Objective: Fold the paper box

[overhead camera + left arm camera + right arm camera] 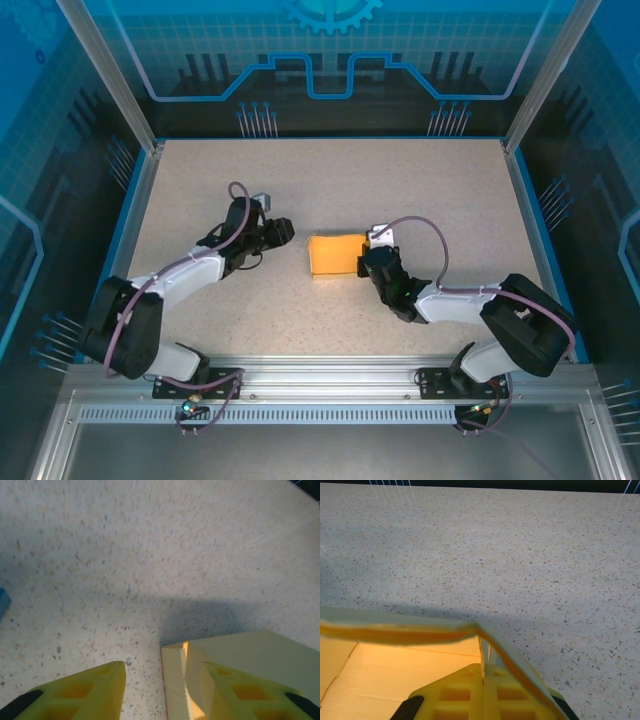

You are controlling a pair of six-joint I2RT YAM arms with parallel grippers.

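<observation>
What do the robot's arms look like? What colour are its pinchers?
Both the left arm and right arm are white with black joints. A thin purple cable loops along each. The jaws are bright yellow plastic with square hollows and black patches.

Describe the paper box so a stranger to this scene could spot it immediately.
Start at the speckled beige table. Near its middle, between the left gripper and the right gripper, lies the paper box, open and hollow with raised walls. Unlike the black-and-white arms beside it, it is yellow-orange card.
</observation>
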